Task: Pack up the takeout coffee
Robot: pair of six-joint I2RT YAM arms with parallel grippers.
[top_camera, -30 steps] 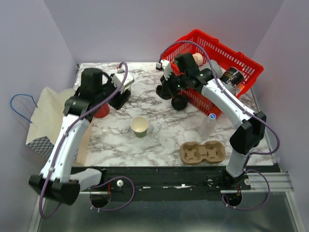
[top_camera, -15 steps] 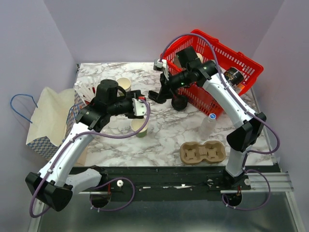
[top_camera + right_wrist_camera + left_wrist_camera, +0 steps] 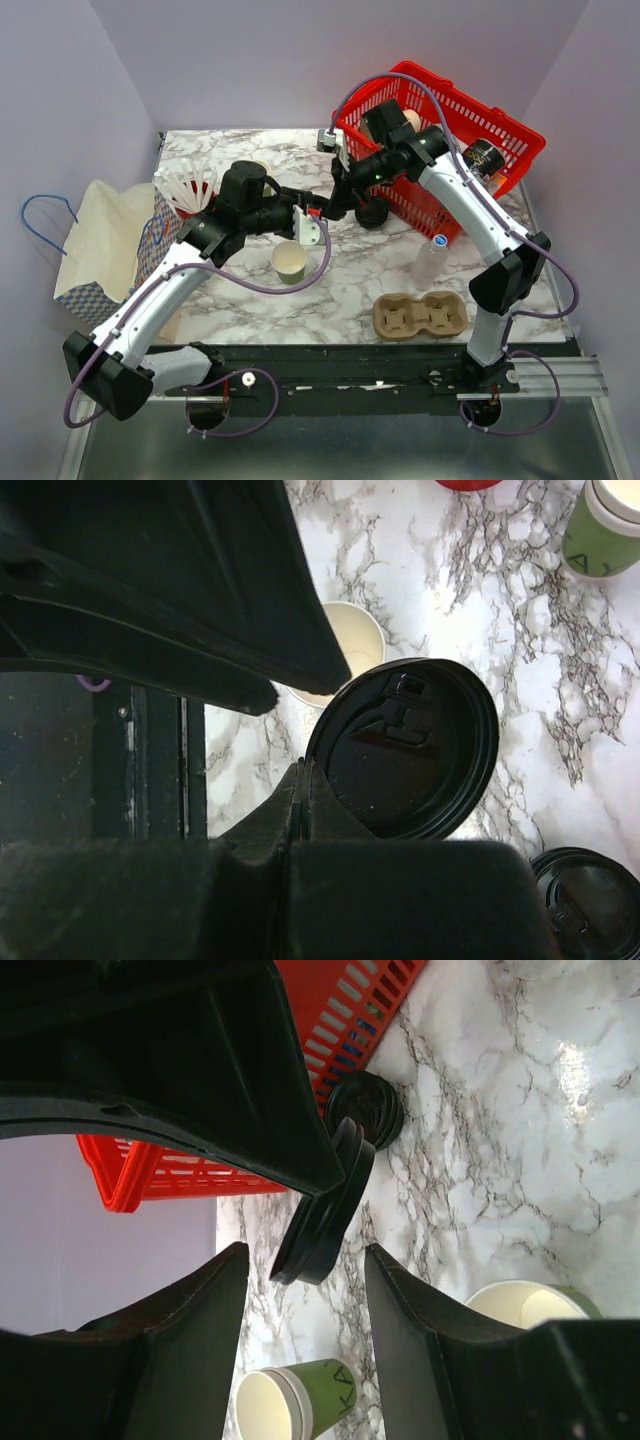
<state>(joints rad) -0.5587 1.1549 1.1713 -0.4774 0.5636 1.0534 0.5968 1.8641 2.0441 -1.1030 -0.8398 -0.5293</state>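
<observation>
An olive-green paper cup [image 3: 289, 262] with a cream inside stands open and lidless mid-table; it also shows in the right wrist view [image 3: 350, 645] and the left wrist view [image 3: 525, 1305]. My right gripper [image 3: 335, 203] is shut on the rim of a round black lid [image 3: 410, 745], holding it tilted above the table just behind that cup; the lid also shows in the left wrist view [image 3: 325, 1210]. My left gripper [image 3: 312, 225] is open and empty, close beside the lid and above the cup's right side. A second black lid [image 3: 372, 213] lies flat by the basket.
A red basket [image 3: 500, 125] with items stands at the back right. A similar lidless green cup [image 3: 300, 1405] and a red cup [image 3: 470, 483] stand at the back left. A cardboard cup carrier [image 3: 420, 315], a water bottle [image 3: 432, 255] and a paper bag [image 3: 95, 250] are also there.
My left arm swung right from the red cup to the middle beside the open cup. My right gripper kept hold of one black lid and lifted it a little.
</observation>
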